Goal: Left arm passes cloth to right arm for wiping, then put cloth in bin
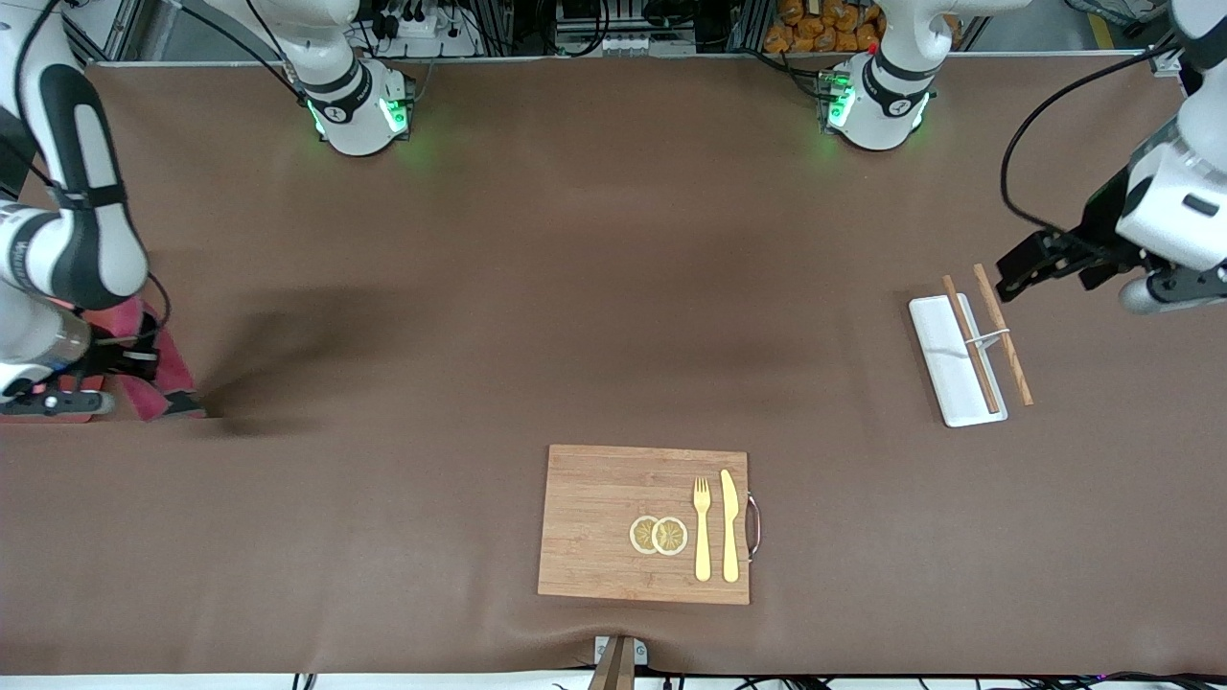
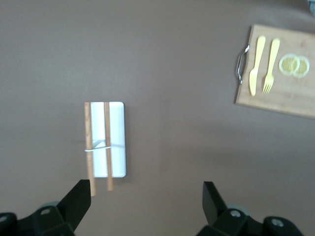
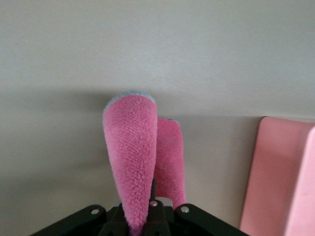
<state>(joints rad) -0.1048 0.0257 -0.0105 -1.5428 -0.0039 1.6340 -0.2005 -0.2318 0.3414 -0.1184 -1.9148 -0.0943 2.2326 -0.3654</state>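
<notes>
Bright pink cloth point(image 1: 158, 369) hangs clamped in the right gripper point(image 1: 144, 364) at the right arm's end of the table, well apart from the wooden cutting board point(image 1: 613, 498). Right wrist view shows what front view hides: cloth point(image 3: 142, 157) pinched in shut fingers, folded double, with the pink bin point(image 3: 280, 182) just beside it. Front view catches only a bin sliver point(image 1: 48, 412) under the arm. Left gripper point(image 1: 1030, 264) hovers over the table beside the white tray point(image 1: 944, 359), toward the left arm's end from the board. Left wrist view shows its fingers point(image 2: 78, 201) spread wide, nothing between, chopsticks point(image 2: 107, 145) banded across the tray point(image 2: 118, 137).
</notes>
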